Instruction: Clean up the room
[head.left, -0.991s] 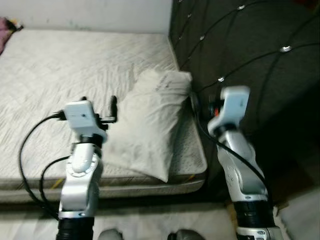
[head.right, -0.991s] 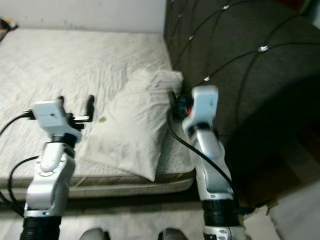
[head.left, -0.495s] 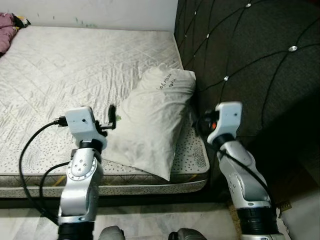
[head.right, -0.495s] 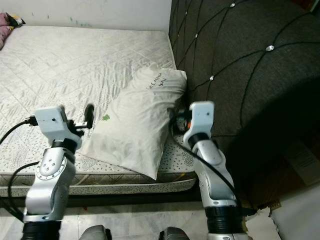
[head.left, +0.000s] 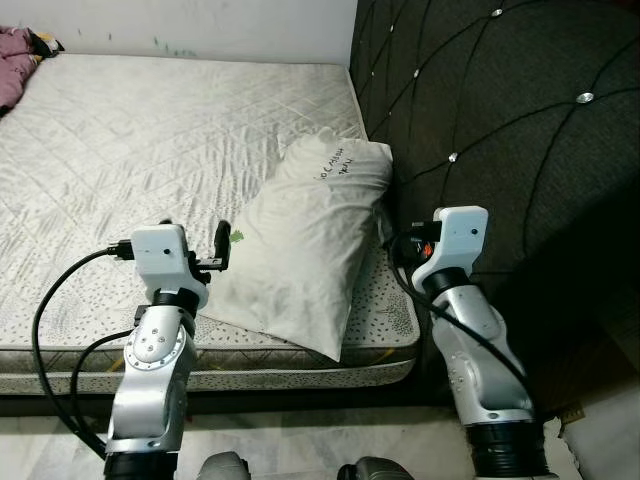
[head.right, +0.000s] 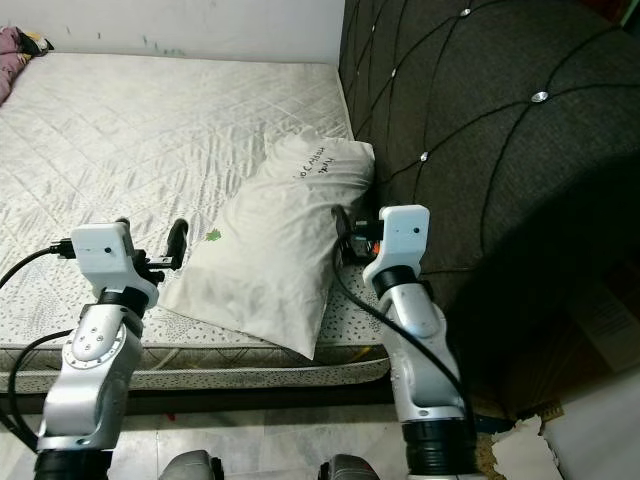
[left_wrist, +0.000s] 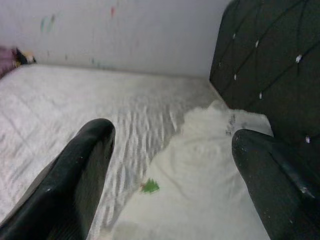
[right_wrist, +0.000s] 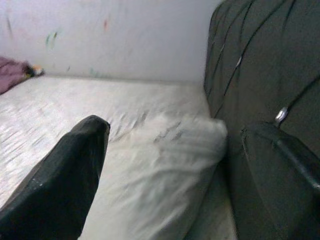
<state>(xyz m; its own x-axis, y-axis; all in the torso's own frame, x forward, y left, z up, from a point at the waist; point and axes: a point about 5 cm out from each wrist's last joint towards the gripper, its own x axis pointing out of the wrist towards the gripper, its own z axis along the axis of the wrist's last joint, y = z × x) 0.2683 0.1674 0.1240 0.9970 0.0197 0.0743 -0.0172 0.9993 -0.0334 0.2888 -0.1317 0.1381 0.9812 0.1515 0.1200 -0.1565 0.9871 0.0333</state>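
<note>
A white pillow (head.left: 300, 240) with dark writing near its top lies on the bare quilted mattress (head.left: 120, 140), its far end against the dark tufted headboard (head.left: 500, 120). A small green speck (head.right: 213, 236) sits on its left side. My left gripper (head.right: 150, 235) hovers open just left of the pillow, over the mattress's near edge. In its wrist view the pillow (left_wrist: 210, 165) lies ahead between the spread fingers (left_wrist: 75, 185). My right gripper (head.left: 400, 248) is open at the pillow's right edge, beside the headboard. The right wrist view has the pillow (right_wrist: 160, 165) between its fingers (right_wrist: 60, 185).
A pink-purple cloth (head.left: 15, 45) lies at the mattress's far left corner by the white wall. The mattress's front edge (head.left: 250, 365) is just before me, with pale floor below. Torn cardboard (head.right: 520, 440) lies on the floor at the right.
The head view has shifted and sharpened, so the camera moved. Both arms have lowered slightly, and the right gripper sits closer to the pillow's right edge. Both stay open.
</note>
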